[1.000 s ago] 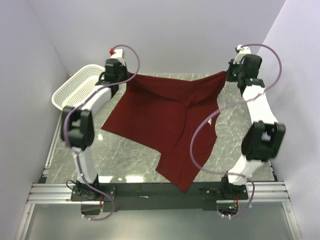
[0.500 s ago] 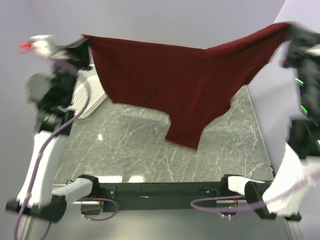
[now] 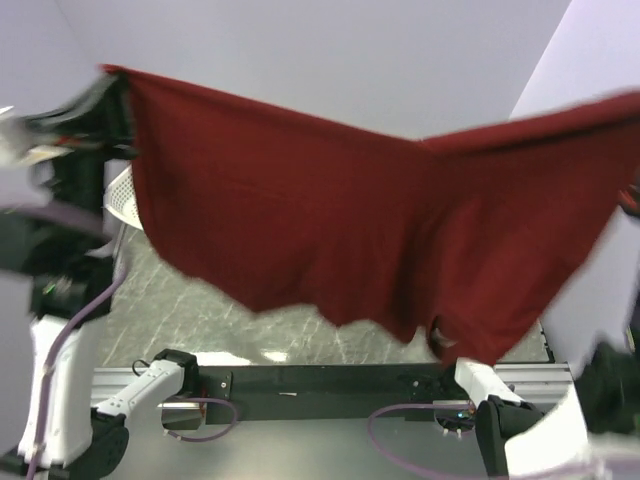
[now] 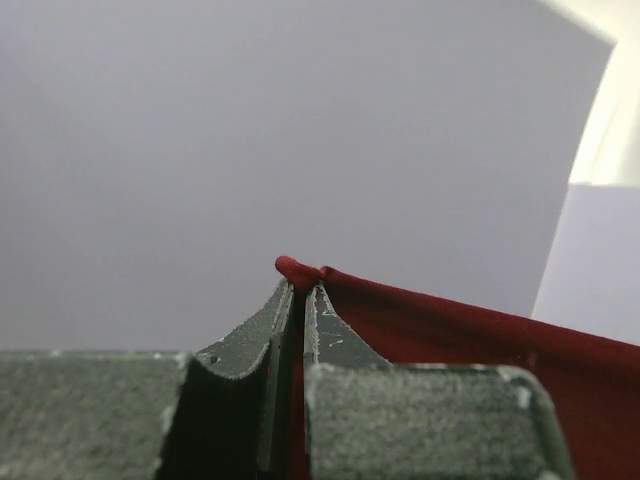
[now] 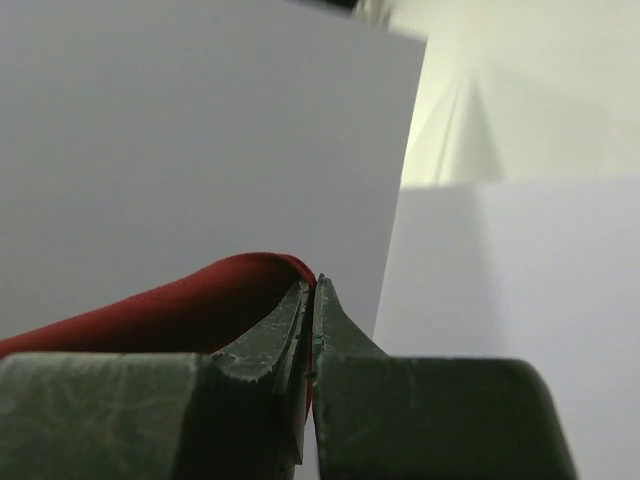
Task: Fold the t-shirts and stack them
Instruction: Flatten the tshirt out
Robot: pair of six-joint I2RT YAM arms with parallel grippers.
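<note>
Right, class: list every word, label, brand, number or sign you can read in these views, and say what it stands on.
No readable text anywhere.
The maroon t-shirt is plain on the side shown, with a small blurred label in view.
The white basket, the left fingers and the right fingers show no markings.
The top view is motion-blurred.

The t-shirt (image 3: 330, 230) is a plain dark red with no print, spread across the middle of the top view. Below it the tabletop (image 3: 200, 310) is grey marble with thin white veins. At the left edge, the basket (image 3: 118, 200) is white and dotted with small holes. The left arm (image 3: 62, 390) is white with black joints. The jaws in both wrist views are dark grey, scuffed paler along their edges. The wall (image 3: 350, 60) is pale lilac-grey.
</note>
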